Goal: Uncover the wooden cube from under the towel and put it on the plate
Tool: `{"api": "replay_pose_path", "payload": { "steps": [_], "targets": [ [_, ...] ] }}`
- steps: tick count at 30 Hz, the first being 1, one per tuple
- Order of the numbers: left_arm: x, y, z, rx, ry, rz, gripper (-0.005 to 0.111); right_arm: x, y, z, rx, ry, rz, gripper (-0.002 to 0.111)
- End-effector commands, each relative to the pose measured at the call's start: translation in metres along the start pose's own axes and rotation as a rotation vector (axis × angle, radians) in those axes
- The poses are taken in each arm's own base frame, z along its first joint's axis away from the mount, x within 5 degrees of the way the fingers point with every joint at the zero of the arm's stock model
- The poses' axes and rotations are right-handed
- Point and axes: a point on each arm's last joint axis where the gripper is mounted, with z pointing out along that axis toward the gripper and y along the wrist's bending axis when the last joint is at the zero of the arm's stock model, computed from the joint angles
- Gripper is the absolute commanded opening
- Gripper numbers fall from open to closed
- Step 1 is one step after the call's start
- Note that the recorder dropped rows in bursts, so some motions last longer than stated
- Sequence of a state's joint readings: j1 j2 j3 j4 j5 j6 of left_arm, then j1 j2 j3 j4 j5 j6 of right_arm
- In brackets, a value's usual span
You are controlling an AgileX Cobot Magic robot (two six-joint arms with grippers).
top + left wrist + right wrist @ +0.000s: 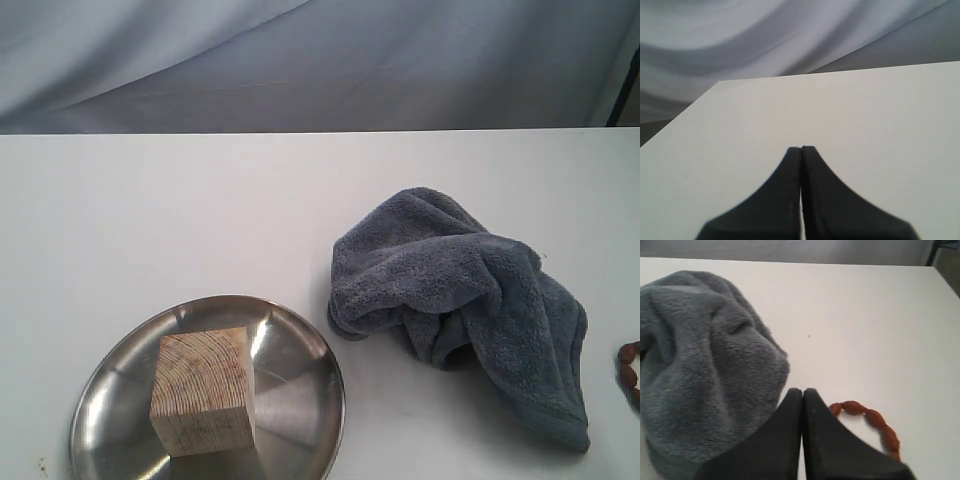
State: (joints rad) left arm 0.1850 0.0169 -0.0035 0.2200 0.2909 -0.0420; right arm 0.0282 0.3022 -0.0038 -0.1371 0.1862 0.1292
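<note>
Wooden cube (203, 390) is seen resting on the stainless-steel plate (118, 352), uncovered, with its ringed end grain turned toward the exterior camera. It is set at about the plate's centre and is mirrored in the polished metal. The plate is located at the near left of the white table (150, 210). The grey-blue plush towel (455, 290) is recorded crumpled in 1 heap to the right of the plate, just beside its rim and apart from the cube. A short string of reddish-brown beads (630, 370) is noted at the right edge of the exterior view, near the towel's lower fold.

Left gripper (801, 148): the 2 fingers are pressed flat together, nothing is held, and bare table is seen beneath.

Right gripper (802, 389): the 2 fingers are likewise closed on nothing, and it is positioned over the table between the towel (700, 365) and the beads (867, 420)
</note>
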Motion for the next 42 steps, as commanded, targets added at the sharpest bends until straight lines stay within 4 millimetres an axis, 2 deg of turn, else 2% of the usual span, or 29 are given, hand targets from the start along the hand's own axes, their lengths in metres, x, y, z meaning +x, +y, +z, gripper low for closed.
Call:
{"api": "replay_pose_path", "payload": {
  "steps": [1,9,13,42],
  "targets": [
    [0.000,0.000,0.000,0.000,-0.006,-0.014,0.001,0.000,-0.008,-0.001,0.103,-0.012,0.035,0.000],
    [0.000,0.000,0.000,0.000,-0.006,-0.014,0.001,0.000,-0.014,-0.019,0.221,-0.143,0.086,0.000],
    [0.000,0.000,0.000,0.000,-0.006,-0.014,0.001,0.004,-0.014,-0.024,0.230,-0.151,0.092,0.000],
    [0.000,0.000,0.000,0.004,-0.007,-0.014,0.001,0.004,-0.011,-0.023,0.181,-0.146,0.093,0.000]
  ]
}}
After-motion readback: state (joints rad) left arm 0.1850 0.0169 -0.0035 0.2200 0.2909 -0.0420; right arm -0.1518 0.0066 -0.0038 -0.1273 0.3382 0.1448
